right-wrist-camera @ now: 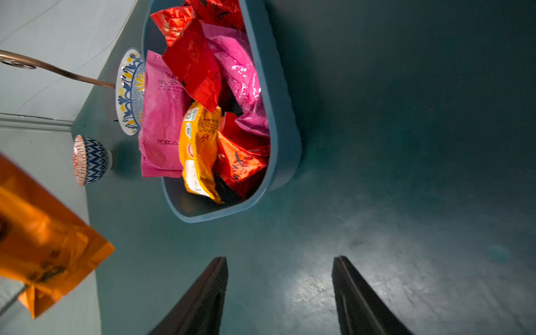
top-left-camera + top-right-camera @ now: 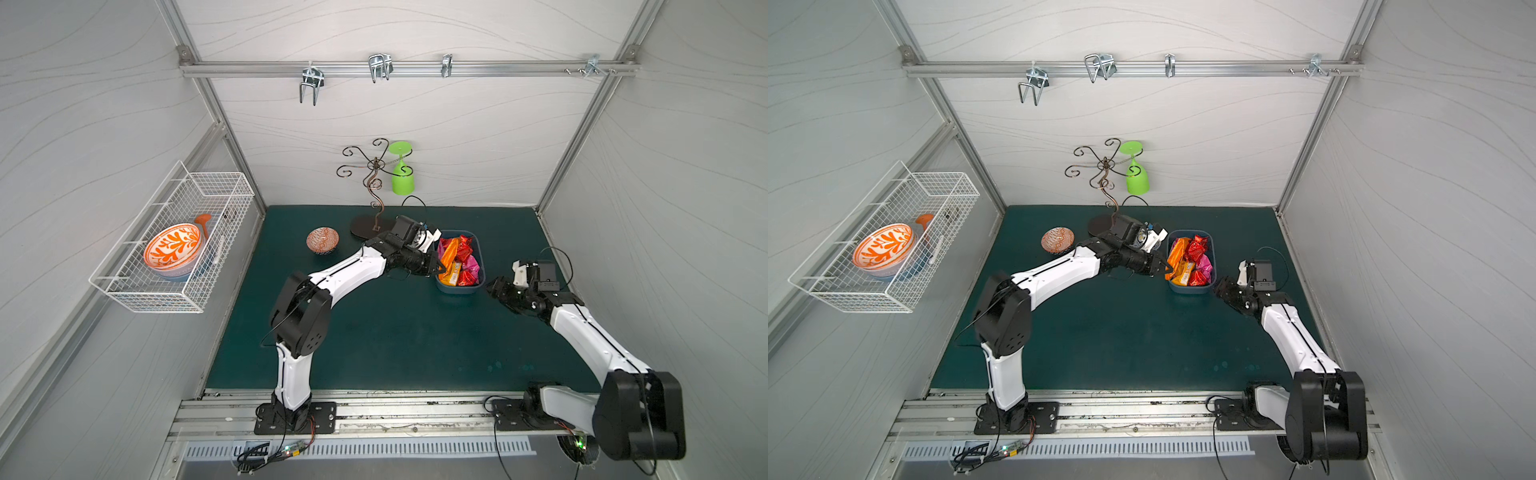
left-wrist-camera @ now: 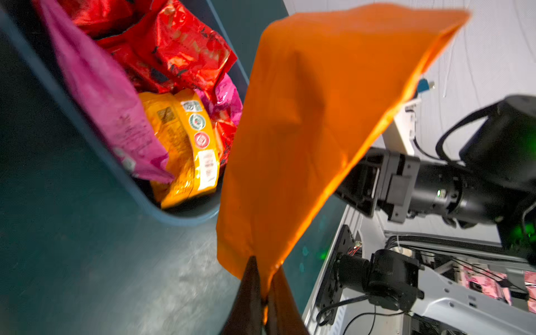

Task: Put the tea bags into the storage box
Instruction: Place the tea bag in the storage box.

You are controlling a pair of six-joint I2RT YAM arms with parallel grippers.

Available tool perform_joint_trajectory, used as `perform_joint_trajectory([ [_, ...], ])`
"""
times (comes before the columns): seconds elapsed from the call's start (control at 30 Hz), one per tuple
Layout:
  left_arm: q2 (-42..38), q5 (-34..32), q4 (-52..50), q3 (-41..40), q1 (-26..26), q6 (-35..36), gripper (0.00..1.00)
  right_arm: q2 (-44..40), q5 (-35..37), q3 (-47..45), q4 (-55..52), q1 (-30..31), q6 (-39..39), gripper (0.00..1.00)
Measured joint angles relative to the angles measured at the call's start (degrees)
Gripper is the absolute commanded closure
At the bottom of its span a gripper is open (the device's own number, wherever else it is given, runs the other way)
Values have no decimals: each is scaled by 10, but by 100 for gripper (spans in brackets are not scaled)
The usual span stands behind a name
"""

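Your left gripper (image 3: pixel 262 278) pinches one corner of a shiny orange foil tea bag (image 3: pixel 304 130) over the dull blue plastic storage box's (image 2: pixel 459 289) rim. Next, carry it inward and release. Your right gripper (image 1: pixel 279 258) stands apart, empty.

A flat worktop (image 2: pixel 395 340) covered in dark green matting is shown in both top views, bounded at the front by an aluminium rail. A dull blue rectangular plastic storage box (image 2: pixel 457 289) with rounded corners is set on it toward the back. Well to the left of the box, a small round bowl (image 2: pixel 322 241) with a red-patterned inside and a blue zigzag outside is stood upright. Between bowl and box, slightly further back, the dark oval base (image 2: pixel 365 227) of a curled wire stand is placed. Just left of the box, a small white dish (image 1: pixel 130 92) with blue and yellow pattern is seen in the right wrist view. Pale scuffed patches are seen on the matting in front of the box.
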Motion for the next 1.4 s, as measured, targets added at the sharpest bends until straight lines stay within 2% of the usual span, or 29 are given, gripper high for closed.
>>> perform_joint_trajectory([
  [0.17, 93, 32, 52, 66, -9, -69, 92, -59, 24, -51, 10, -6, 21, 36],
  [0.43, 173, 30, 76, 142, -26, -120, 94, -105, 44, -68, 5, -15, 32, 36],
  [0.6, 181, 10, 72, 147, -27, -126, 91, -110, 45, -68, 3, -15, 32, 36],
  [0.9, 181, -43, 34, 166, -27, -103, 72, -110, 52, -58, -8, -15, 21, 36],
  [1.4, 155, -145, -42, 171, -27, -61, 66, -113, 59, -34, -15, -15, 3, 36],
])
